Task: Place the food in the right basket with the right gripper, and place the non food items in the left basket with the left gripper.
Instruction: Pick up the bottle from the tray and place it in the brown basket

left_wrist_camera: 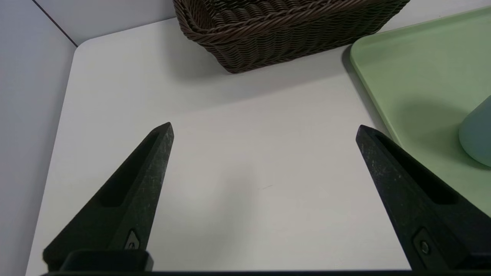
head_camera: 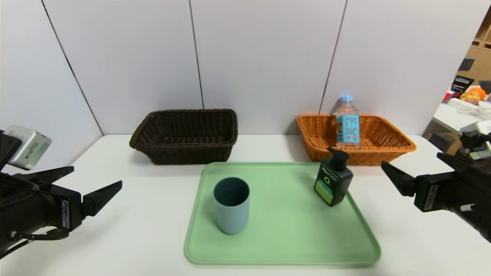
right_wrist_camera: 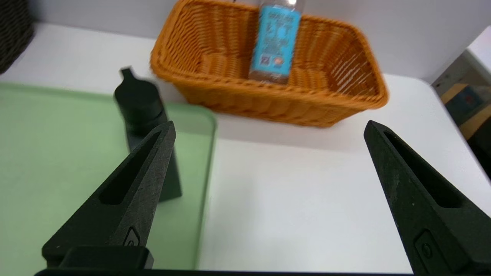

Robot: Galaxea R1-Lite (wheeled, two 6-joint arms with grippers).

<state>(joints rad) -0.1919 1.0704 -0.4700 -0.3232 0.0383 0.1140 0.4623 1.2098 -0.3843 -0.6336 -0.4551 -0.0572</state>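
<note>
The clear water bottle [head_camera: 347, 124] with a blue label stands upright inside the orange right basket [head_camera: 399, 147]. The dark brown left basket [head_camera: 184, 153] holds nothing that I can see. A black pump bottle [head_camera: 333, 180] and a blue-grey cup [head_camera: 231, 209] stand on the green tray [head_camera: 287, 237]. My left gripper [head_camera: 96, 177] hovers open over the table left of the tray, nothing between its fingers. My right gripper [head_camera: 410, 159] is open and empty to the right of the tray, near the pump bottle [right_wrist_camera: 140, 103] and in front of the orange basket [right_wrist_camera: 307, 107].
White wall panels stand right behind both baskets. The table's left corner and wall lie close to the left gripper [left_wrist_camera: 264, 128]. Past the table's right edge are another table and shelves with clutter [head_camera: 470, 96].
</note>
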